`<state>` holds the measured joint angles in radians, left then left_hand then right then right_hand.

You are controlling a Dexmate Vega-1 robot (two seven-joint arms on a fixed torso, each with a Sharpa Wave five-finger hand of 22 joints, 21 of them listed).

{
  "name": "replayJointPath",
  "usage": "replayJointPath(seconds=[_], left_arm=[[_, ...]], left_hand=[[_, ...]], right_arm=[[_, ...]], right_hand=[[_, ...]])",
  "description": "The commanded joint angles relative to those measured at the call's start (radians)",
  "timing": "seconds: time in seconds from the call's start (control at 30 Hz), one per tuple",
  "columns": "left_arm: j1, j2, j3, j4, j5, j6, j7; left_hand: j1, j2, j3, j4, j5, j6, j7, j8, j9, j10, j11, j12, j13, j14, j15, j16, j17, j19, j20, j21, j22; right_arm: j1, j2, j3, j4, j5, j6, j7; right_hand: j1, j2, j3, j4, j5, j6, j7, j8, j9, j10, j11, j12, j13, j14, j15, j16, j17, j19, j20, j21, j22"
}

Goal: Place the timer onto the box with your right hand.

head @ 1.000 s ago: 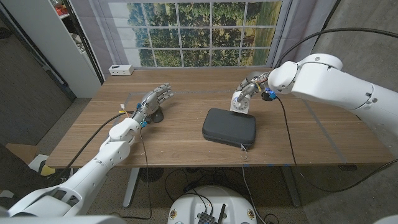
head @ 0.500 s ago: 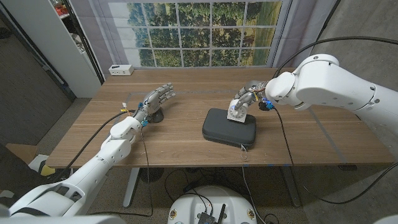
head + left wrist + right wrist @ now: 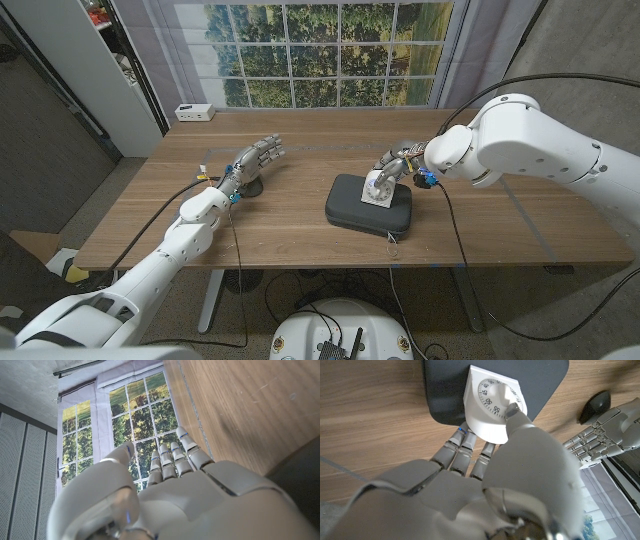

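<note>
The white timer sits in the right hand, thumb on its dial face and fingers behind, directly over the dark box. The left hand, well apart, holds nothing, fingers extended.

Glossy white arm shells, grey metallic jointed fingers, black cables, blue wrist fittings
</note>
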<state>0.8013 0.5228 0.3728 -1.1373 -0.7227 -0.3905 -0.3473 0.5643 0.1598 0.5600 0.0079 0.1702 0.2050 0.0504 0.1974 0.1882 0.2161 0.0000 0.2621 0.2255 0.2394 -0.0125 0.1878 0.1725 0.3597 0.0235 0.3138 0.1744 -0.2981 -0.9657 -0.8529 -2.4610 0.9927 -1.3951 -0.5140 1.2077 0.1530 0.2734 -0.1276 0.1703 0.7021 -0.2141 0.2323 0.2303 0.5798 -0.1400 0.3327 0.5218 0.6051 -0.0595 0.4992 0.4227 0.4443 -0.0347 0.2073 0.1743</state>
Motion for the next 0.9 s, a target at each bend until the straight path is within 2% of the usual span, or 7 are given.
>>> replayJointPath(seconds=[0.03,0.27,0.4,0.63,0.7,0.8,0.9], left_arm=[[0.001,-0.003,0.004,-0.004,0.001,0.008,0.006],[-0.006,-0.009,0.006,0.008,0.001,0.007,0.001],[-0.011,-0.012,0.006,0.018,-0.001,0.006,-0.003],[-0.02,-0.014,0.006,0.031,-0.002,0.007,-0.011],[-0.021,-0.014,0.005,0.032,-0.002,0.005,-0.011],[-0.023,-0.014,0.004,0.033,-0.002,0.003,-0.014],[-0.02,-0.011,0.001,0.029,-0.003,0.002,-0.013]], left_hand=[[-0.005,0.001,0.003,-0.002,0.003,0.007,-0.003,0.001,0.004,0.01,-0.004,-0.004,0.006,0.011,0.001,-0.003,0.002,0.002,0.006,-0.004,0.004],[-0.006,0.001,0.003,-0.003,0.003,0.008,-0.003,0.001,0.004,0.007,-0.003,-0.006,0.006,0.01,0.001,-0.003,0.002,0.002,0.006,-0.006,0.004],[-0.007,0.001,0.004,-0.004,0.003,0.008,-0.004,0.001,0.004,0.008,-0.003,-0.006,0.006,0.01,0.003,-0.003,0.002,0.001,0.007,-0.007,0.004],[-0.008,0.001,0.004,-0.005,0.003,0.009,-0.003,0.001,0.004,0.01,-0.003,-0.006,0.007,0.01,0.002,-0.004,0.002,0.001,0.006,-0.009,0.004],[-0.008,0.001,0.005,-0.005,0.003,0.009,-0.003,0.001,0.004,0.01,-0.003,-0.006,0.007,0.01,0.002,-0.004,0.002,0.001,0.007,-0.01,0.004],[-0.009,0.001,0.005,-0.005,0.003,0.009,-0.005,0.001,0.004,0.011,-0.002,-0.006,0.007,0.011,0.001,-0.003,0.002,0.0,0.008,-0.011,0.004],[-0.01,0.001,0.005,-0.006,0.003,0.01,-0.006,0.001,0.004,0.011,-0.005,-0.007,0.007,0.011,0.001,-0.004,0.002,0.0,0.008,-0.012,0.004]], right_arm=[[0.032,-0.018,-0.016,0.003,0.088,-0.001,-0.044],[0.114,-0.032,-0.072,0.018,0.206,-0.001,-0.121],[0.157,-0.037,-0.099,0.034,0.256,-0.001,-0.135],[0.212,-0.047,-0.129,0.039,0.346,-0.001,-0.219],[0.223,-0.053,-0.131,0.034,0.364,-0.001,-0.246],[0.2,-0.065,-0.093,0.019,0.364,-0.001,-0.266],[0.133,-0.077,-0.016,-0.017,0.298,-0.001,-0.255]], right_hand=[[-0.04,-0.036,-0.013,0.012,0.001,-0.058,0.001,-0.028,-0.002,-0.06,0.009,-0.033,-0.003,-0.058,-0.163,-0.029,0.177,-0.006,0.026,-0.004,0.005],[-0.101,-0.068,-0.066,0.021,0.008,-0.182,-0.004,-0.053,-0.008,-0.165,0.022,-0.087,-0.007,-0.197,-0.155,-0.076,0.187,-0.042,0.056,-0.01,0.006],[-0.112,-0.07,-0.077,0.021,0.01,-0.212,-0.005,-0.052,-0.009,-0.205,0.032,-0.105,-0.008,-0.224,-0.149,-0.084,0.189,-0.047,0.057,-0.008,0.007],[-0.143,-0.091,-0.108,0.019,0.016,-0.301,-0.004,-0.052,-0.01,-0.302,0.054,-0.138,-0.02,-0.351,-0.096,-0.144,0.172,-0.083,0.079,-0.01,0.008],[-0.15,-0.094,-0.113,0.019,0.017,-0.316,-0.003,-0.052,-0.01,-0.316,0.06,-0.14,-0.023,-0.366,-0.091,-0.153,0.167,-0.091,0.083,-0.011,0.008],[-0.173,-0.104,-0.128,0.025,0.019,-0.33,-0.003,-0.046,-0.011,-0.337,0.066,-0.14,-0.029,-0.41,-0.062,-0.178,0.155,-0.099,0.09,-0.01,0.008],[-0.198,-0.108,-0.14,0.034,0.02,-0.34,-0.002,-0.044,-0.011,-0.354,0.077,-0.141,-0.034,-0.434,-0.052,-0.196,0.143,-0.105,0.096,-0.009,0.007]])
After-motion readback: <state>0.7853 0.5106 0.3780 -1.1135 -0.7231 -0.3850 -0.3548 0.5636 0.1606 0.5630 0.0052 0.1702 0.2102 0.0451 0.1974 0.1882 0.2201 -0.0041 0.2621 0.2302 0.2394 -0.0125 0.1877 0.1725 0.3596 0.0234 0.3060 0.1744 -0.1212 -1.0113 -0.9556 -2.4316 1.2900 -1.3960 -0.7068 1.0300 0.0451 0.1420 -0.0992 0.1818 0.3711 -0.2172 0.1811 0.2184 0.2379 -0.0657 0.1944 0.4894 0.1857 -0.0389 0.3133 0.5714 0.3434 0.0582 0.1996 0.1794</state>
